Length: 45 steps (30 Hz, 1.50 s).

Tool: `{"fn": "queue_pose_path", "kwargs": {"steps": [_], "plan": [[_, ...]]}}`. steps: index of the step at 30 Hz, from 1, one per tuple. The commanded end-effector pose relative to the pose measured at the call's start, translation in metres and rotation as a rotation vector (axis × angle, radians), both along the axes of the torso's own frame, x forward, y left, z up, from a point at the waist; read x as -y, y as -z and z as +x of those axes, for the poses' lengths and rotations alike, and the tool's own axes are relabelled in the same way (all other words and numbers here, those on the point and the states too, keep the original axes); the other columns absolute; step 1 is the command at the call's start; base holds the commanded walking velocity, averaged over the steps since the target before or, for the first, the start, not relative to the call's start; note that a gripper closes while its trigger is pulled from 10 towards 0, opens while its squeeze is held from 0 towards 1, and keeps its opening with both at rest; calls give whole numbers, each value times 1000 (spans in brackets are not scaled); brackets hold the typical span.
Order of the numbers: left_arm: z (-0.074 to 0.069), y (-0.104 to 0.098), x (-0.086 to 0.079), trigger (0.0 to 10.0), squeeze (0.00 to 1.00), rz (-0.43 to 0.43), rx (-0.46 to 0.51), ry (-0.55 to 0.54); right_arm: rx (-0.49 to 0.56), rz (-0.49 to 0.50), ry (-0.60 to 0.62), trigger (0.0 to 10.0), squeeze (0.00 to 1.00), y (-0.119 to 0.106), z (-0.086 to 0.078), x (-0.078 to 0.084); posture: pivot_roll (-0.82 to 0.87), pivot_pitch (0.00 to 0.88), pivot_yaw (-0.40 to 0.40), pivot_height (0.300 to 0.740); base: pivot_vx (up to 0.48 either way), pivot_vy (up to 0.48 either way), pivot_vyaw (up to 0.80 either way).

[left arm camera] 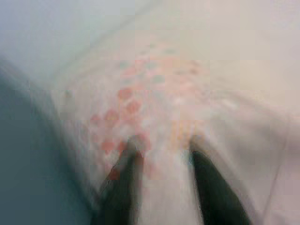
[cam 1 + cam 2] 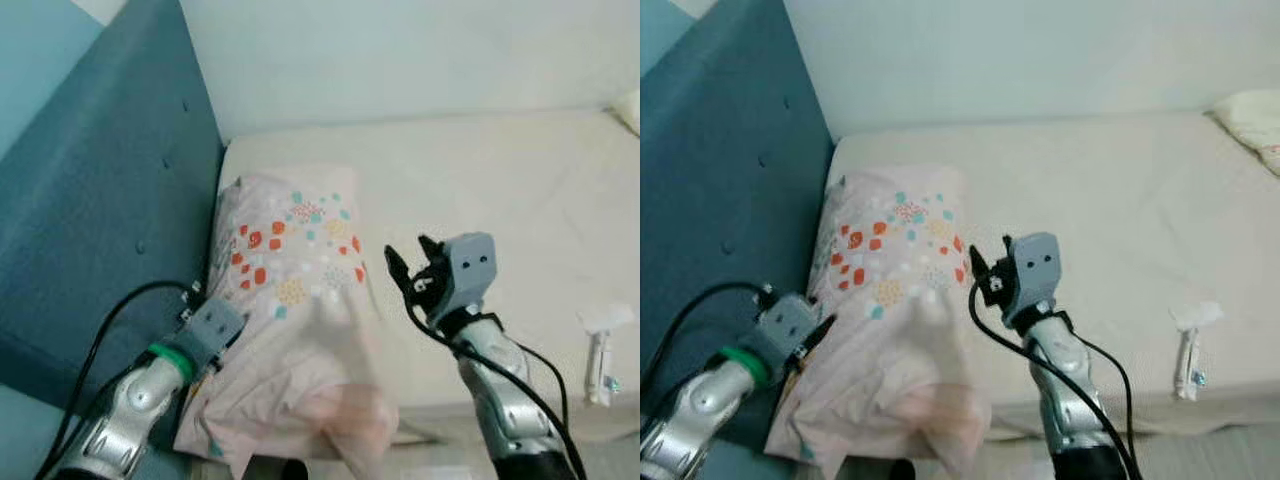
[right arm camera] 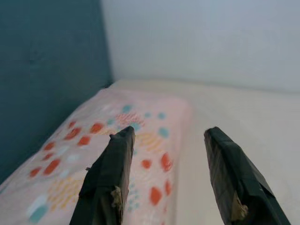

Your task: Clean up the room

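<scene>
A pink pillow point(image 2: 290, 260) printed with red, teal and yellow dots lies on the cream bed point(image 2: 500, 190), against the teal headboard point(image 2: 110, 200). Its near end hangs crumpled over the bed's front edge. My left gripper point(image 1: 164, 140) is at the pillow's near left edge, its two black fingers spread apart and held above the fabric; that wrist view is blurred. My right gripper point(image 2: 412, 258) hovers open just right of the pillow, above the mattress, with nothing between its fingers point(image 3: 117, 159).
A small white tube-like item point(image 2: 600, 350) with crumpled white paper lies near the bed's front right edge. A second pale pillow point(image 2: 1252, 118) sits at the far right. A pale wall point(image 2: 400, 50) runs behind the bed.
</scene>
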<state>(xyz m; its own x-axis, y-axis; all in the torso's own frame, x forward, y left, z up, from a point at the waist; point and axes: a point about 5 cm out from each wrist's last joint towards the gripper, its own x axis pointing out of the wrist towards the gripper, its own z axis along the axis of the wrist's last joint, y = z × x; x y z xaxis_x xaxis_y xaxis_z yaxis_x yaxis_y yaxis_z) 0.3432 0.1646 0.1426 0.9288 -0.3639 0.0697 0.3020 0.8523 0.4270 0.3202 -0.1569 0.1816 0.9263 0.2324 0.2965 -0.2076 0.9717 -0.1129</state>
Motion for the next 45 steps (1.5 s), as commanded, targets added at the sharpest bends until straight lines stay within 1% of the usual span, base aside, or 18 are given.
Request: {"fn": "queue_pose_path", "kwargs": {"steps": [1,2,3,4,5,7,8,9,11,14,15,22,24,28,31,35,38,45], "plan": [[1,6,-22,10000,0,-136,-49,-135,30,13,7,10000,0,1,-9,-11,-118,154,127,740,0,0,0],[1,6,-22,10000,0,-136,-49,-135,30,13,7,10000,0,1,-9,-11,-118,154,127,740,0,0,0],[-10,-1,2,10000,0,-261,-84,-90,40,12,25,10000,0,1,-13,-13,-122,151,127,740,0,0,0],[-26,-7,26,10000,0,-349,-133,-21,41,20,33,10000,0,2,-16,-16,-131,144,125,740,0,0,0],[-45,-13,47,10000,0,-412,-182,56,41,25,45,10000,0,4,-19,-18,-137,138,124,740,0,0,0],[-43,-13,49,10000,0,-423,-182,54,40,29,54,10000,0,5,-21,-19,-141,133,122,740,0,0,0],[-40,-10,51,10000,0,-394,-160,56,37,35,81,10000,0,9,-25,-19,-144,128,120,740,0,0,0],[-40,-10,51,10000,0,-394,-160,56,37,35,81,10000,0,9,-25,-19,-144,128,120,740,0,0,0],[-39,-6,53,10000,0,-313,-124,69,29,32,109,10000,0,14,-28,-18,-150,120,118,740,0,0,0],[-40,-3,52,10000,0,-277,-130,80,20,33,141,10000,0,19,-30,-15,-159,109,120,740,0,0,0],[-41,-1,51,10000,0,-267,-149,81,16,32,161,10000,0,22,-30,-14,-163,104,120,740,0,0,0],[-38,3,53,10000,0,-289,-176,52,30,21,187,10000,0,21,-29,-15,-165,94,121,740,0,0,0],[-41,6,50,10000,0,-246,-183,28,35,23,194,10000,0,20,-29,-17,-166,89,119,740,0,0,0],[-39,14,44,10000,0,-210,-183,-10,48,9,199,10000,0,18,-30,-17,-170,84,117,740,0,0,0],[-37,15,42,10000,0,-208,-181,-30,51,10,200,10000,0,18,-29,-16,-174,85,114,740,0,0,0],[-30,10,43,10000,0,-229,-164,-52,59,5,205,10000,0,15,-25,-16,-171,85,112,740,0,0,0],[-26,5,44,10000,0,-228,-146,-57,62,7,196,10000,0,14,-22,-20,-170,87,114,740,0,0,0],[-27,3,44,10000,0,-219,-139,-60,50,17,192,10000,0,18,-24,-25,-167,95,117,740,0,0,0]]}}
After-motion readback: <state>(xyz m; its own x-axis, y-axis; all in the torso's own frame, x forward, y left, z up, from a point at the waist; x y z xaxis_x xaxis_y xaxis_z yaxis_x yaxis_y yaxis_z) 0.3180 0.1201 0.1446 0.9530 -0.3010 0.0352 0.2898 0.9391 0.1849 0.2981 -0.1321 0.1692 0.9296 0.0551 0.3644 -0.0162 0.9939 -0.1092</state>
